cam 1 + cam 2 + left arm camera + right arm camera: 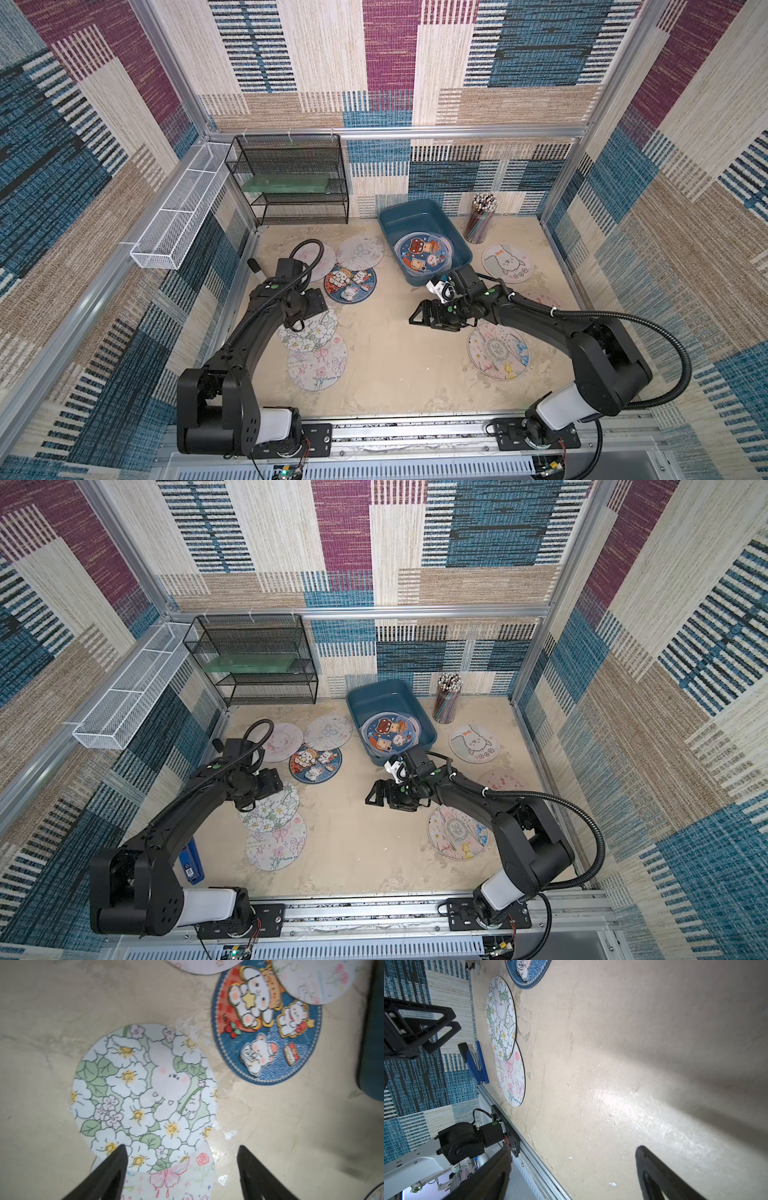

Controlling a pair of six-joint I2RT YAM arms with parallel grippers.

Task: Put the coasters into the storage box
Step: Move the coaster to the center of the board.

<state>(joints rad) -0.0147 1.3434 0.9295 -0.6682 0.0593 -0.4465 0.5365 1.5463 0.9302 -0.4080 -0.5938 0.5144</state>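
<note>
Plainly, left gripper (181,1148) and right gripper (574,1147) hold nothing, jaws spread wide; a blue coaster (423,252) lies in the storage box (405,222).

The space is being closed in by walls (390,62) covered in woven patchwork of blue, plum, beige and cream, and these are being edged by an aluminium frame (395,132). A worn, blotchy beige floor (395,353) is being lit unevenly, with a bright patch (633,1109) showing in the right wrist view. A black wire-mesh rack (303,212) is being backed against the rear wall, a green sheet (286,183) being carried on one of its shelves. A white wire-mesh tray (178,208) is being held along the left rail. A cup of pencils (480,218) is being kept by the rear wall, a blue stapler (192,862) by the left wall.
</note>
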